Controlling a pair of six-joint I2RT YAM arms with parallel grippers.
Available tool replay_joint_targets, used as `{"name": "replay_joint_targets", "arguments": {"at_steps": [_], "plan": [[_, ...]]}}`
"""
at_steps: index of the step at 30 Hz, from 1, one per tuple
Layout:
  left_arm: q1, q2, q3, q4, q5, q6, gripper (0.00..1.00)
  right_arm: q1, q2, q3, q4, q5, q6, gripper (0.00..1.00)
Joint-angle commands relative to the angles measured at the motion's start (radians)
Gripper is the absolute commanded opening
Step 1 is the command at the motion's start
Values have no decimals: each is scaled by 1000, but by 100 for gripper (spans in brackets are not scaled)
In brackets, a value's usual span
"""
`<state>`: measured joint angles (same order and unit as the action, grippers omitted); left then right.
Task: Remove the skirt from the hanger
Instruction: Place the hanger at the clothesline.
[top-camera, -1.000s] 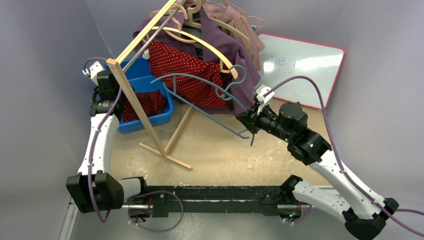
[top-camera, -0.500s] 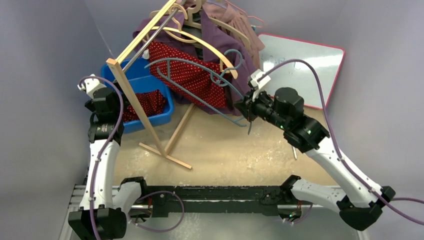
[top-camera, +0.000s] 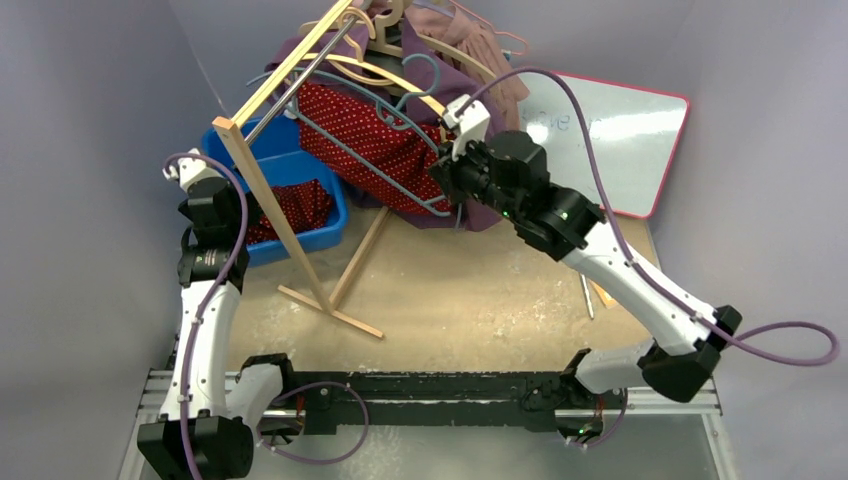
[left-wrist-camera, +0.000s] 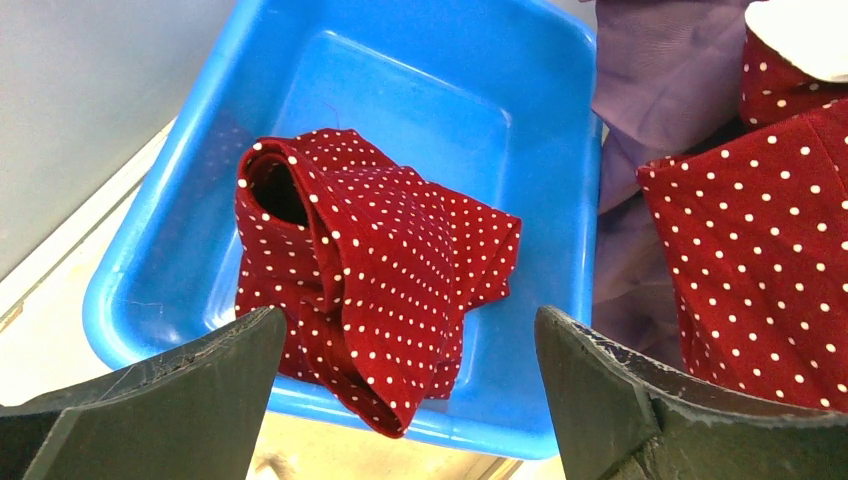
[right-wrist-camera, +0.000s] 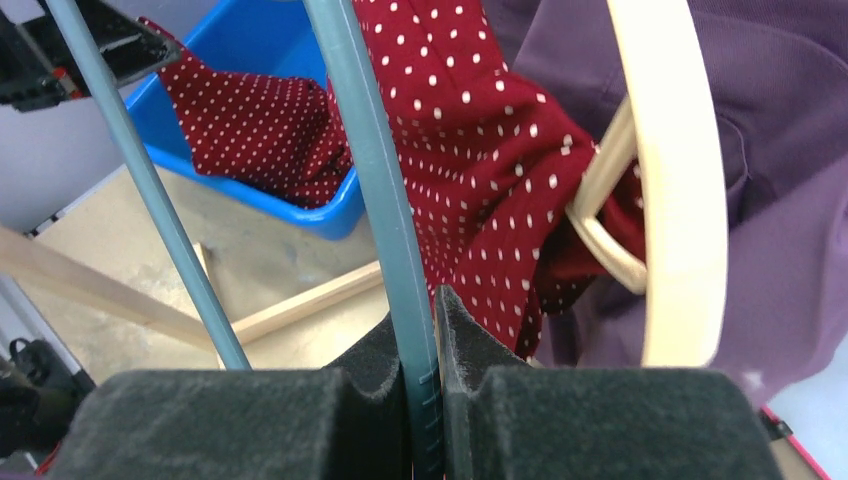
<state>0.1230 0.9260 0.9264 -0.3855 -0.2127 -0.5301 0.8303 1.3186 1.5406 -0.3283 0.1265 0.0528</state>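
Right gripper (right-wrist-camera: 423, 310) has swung up toward upper centre of the top view, clamped on the bare hanger (right-wrist-camera: 366, 150). Left gripper (left-wrist-camera: 408, 322) spread wide over the bin (left-wrist-camera: 400, 80) — skirt (left-wrist-camera: 380, 260) lies crumpled inside. We judge it light, limp — pinch a raised fold.

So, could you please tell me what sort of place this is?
Probably a lab test booth staged for laundry handling: plain grey walls, a wooden clothes rack, a blue bin and a whiteboard.
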Motion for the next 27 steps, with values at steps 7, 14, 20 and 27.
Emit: {"name": "replay_joint_targets", "arguments": {"at_steps": [7, 14, 20, 27], "plan": [[6, -30, -9, 63, 65, 6, 94, 14, 157, 204, 133, 11, -6, 0], [6, -33, -10, 66, 86, 0, 94, 15, 252, 317, 144, -10, -16, 0], [6, -29, -7, 67, 99, -2, 94, 20, 314, 379, 159, -44, -14, 0], [6, -23, -7, 67, 105, -3, 93, 33, 390, 446, 143, -65, -21, 0]]}}
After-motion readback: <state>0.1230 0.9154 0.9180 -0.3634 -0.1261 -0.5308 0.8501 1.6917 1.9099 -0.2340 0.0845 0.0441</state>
